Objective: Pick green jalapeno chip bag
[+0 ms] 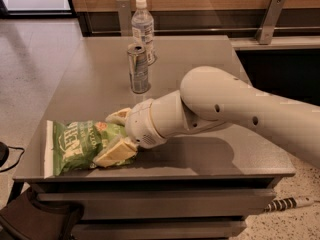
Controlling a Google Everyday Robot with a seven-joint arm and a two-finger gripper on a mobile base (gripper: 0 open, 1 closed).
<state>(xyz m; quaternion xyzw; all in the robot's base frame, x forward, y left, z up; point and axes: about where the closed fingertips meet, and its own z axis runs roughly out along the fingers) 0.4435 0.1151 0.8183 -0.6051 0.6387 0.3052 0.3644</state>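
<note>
The gripper (116, 136) holds nothing, jaws partly open and closing. The green jalapeno chip bag (75, 146) has one end between them, long axis running left to right.

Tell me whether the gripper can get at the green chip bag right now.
Probably yes: the gripper sits at one end of the green chip bag, fingers closing on it, and the can stands well behind.
</note>
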